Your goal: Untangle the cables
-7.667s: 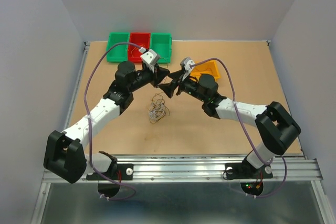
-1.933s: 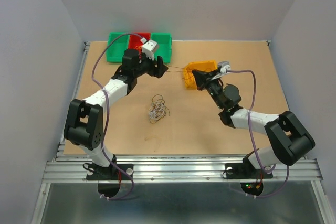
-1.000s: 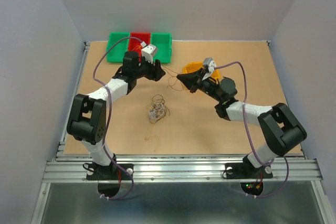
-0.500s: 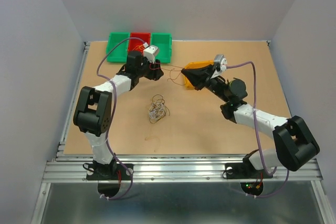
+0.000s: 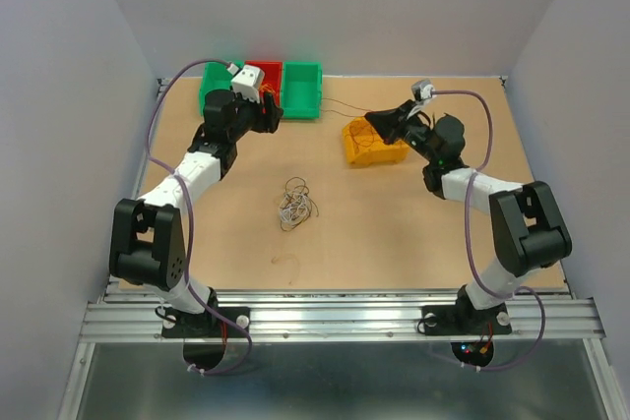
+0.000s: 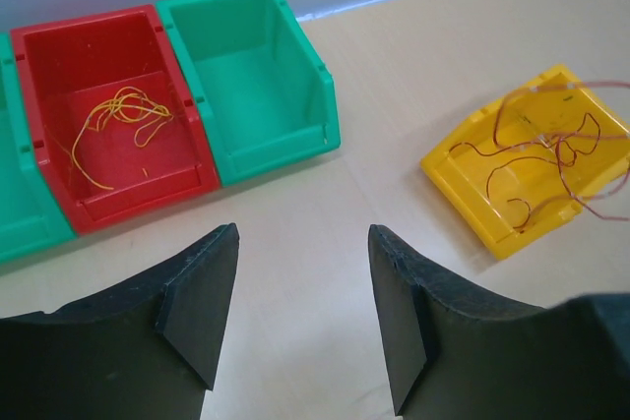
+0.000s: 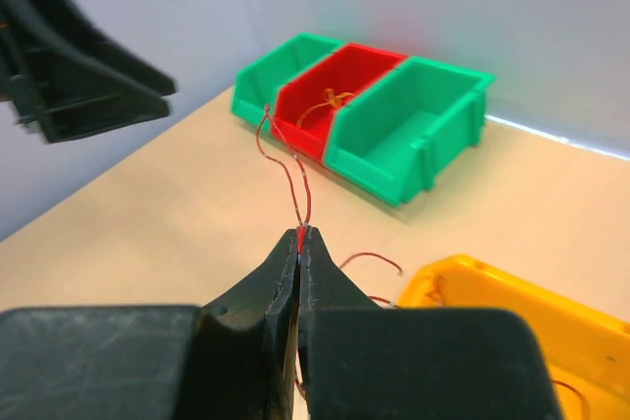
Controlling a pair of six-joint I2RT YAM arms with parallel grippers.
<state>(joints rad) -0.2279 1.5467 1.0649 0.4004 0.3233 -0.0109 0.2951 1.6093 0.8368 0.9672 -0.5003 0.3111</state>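
Note:
A loose tangle of thin white and dark cables (image 5: pixel 295 204) lies mid-table, apart from both arms. My right gripper (image 7: pixel 303 233) is shut on a thin red cable (image 7: pixel 306 195), whose two strands rise from the fingertips toward the bins. In the top view that gripper (image 5: pixel 374 123) hangs over the yellow bin (image 5: pixel 372 143), which holds more red cable (image 6: pixel 536 150). My left gripper (image 6: pixel 302 243) is open with nothing between its fingers, high over bare table in front of the bins (image 5: pixel 268 115). An orange cable (image 6: pixel 123 113) lies curled in the red bin (image 6: pixel 59 56).
Green bins (image 6: pixel 251 76) flank the red bin in a row at the back left edge. A short stray wire (image 5: pixel 285 263) lies near the front of the table. Grey walls close in on both sides.
My left gripper has drawn back and to the left, toward the bins. My right gripper has swung right and back over the yellow bin, carrying the red cable.

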